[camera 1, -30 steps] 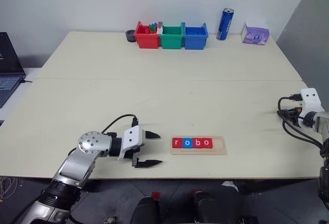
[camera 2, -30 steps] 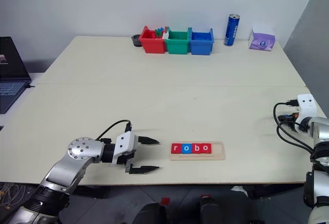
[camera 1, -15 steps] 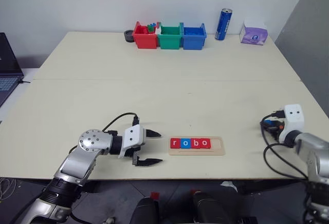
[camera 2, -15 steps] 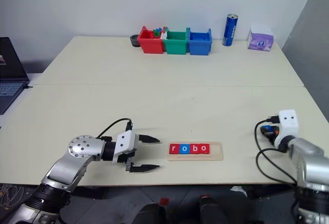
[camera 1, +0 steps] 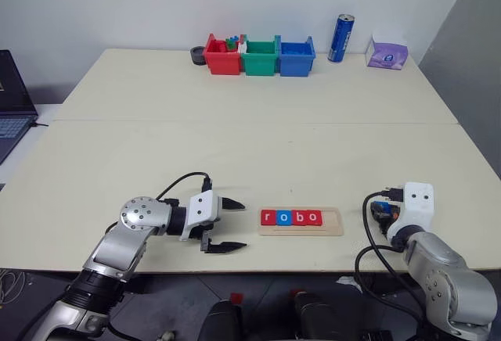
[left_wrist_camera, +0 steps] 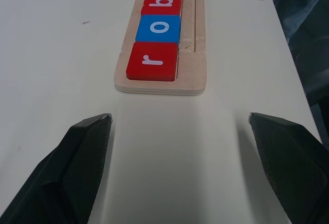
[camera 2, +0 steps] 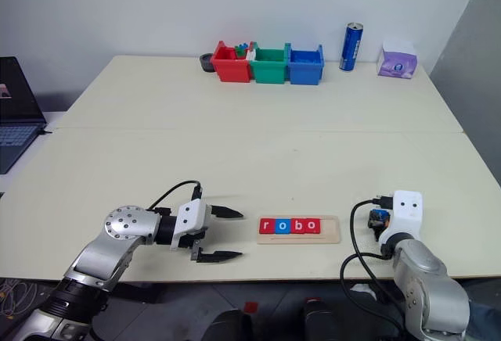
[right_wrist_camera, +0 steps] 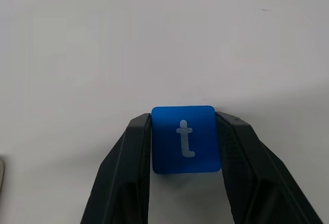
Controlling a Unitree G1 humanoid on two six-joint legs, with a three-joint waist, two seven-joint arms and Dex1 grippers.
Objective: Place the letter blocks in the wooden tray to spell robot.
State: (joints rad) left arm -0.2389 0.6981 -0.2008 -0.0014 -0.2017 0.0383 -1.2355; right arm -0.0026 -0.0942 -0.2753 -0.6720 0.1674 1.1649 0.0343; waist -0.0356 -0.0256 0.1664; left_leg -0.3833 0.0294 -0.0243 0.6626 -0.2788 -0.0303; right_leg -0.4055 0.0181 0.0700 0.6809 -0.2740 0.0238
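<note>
Right wrist view shows the right gripper clamped on the blue t block, one black finger pressed against each side, the white letter facing the camera and pale tabletop beyond. From the head views this gripper hangs over the table near its front edge, toward the front right corner, just beside the right end of the wooden tray but apart from it.

The tray lies near the front edge, about midway along it. Four letter blocks sit in its groove reading r, o, b, o: red, blue, red, red. The slot at the tray's right end is bare wood.

The left gripper rests at the tray's left end with its jaws spread wide and nothing between them, pointing along the tray.

Judging by this, the last step is in hand: carrying t to the open slot. The next move calls for bringing the block over the tray's right end, squaring it with the groove, lowering it beside the second o, then letting go without nudging the neighbours.
</note>
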